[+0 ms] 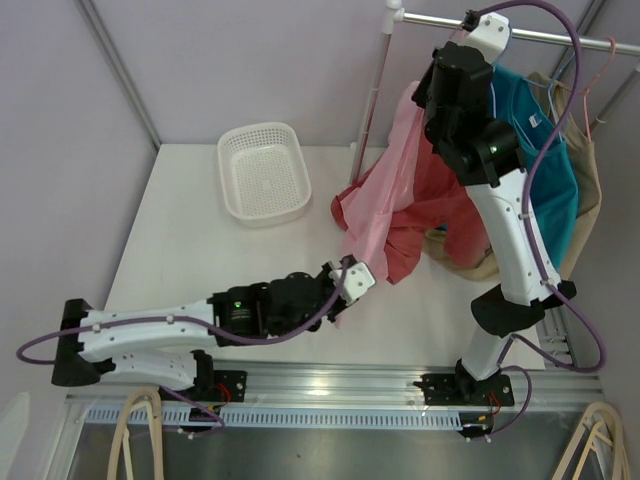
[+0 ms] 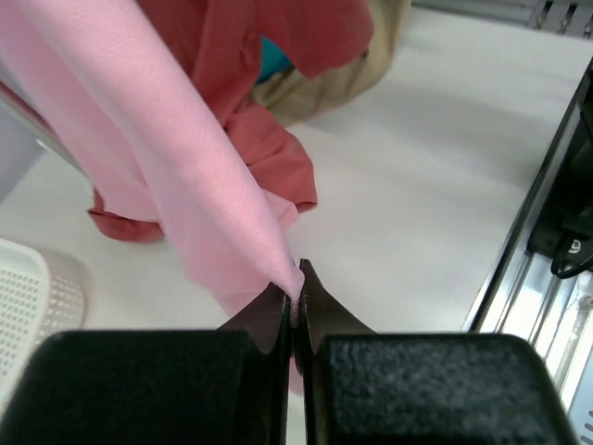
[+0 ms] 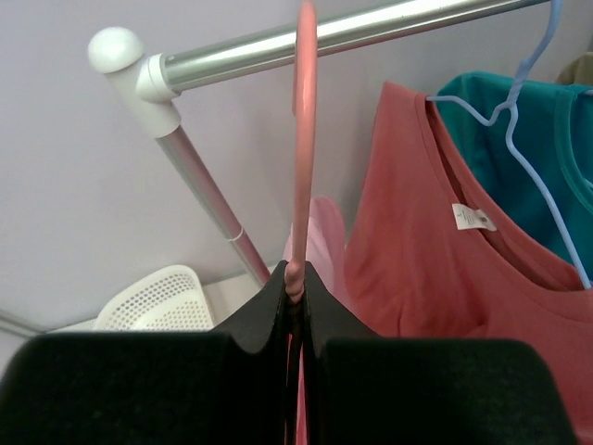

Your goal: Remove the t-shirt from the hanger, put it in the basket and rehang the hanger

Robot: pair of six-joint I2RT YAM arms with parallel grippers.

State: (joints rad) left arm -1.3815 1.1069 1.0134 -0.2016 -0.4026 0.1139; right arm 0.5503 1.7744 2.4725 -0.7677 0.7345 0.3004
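A pink t-shirt [image 1: 385, 190] hangs from the rail [image 1: 540, 35] and stretches down and left over the table. My left gripper [image 1: 345, 290] is shut on its lower edge; in the left wrist view the pink cloth [image 2: 185, 139] is pinched between the closed jaws of the gripper [image 2: 296, 283]. My right gripper [image 1: 435, 90] is up at the rail. In the right wrist view it [image 3: 296, 278] is shut on the thin pink hanger [image 3: 304, 139], just below its hook on the rail [image 3: 371, 28]. A bit of pink t-shirt [image 3: 324, 232] shows behind the hanger.
A red t-shirt [image 1: 440, 215], a teal t-shirt [image 1: 545, 170] on a blue hanger [image 3: 519, 120] and a beige garment [image 1: 590, 190] hang to the right on the same rail. A white perforated basket [image 1: 264, 172] stands at the table's back left. The rack's upright pole [image 1: 372, 90] is beside the pink shirt.
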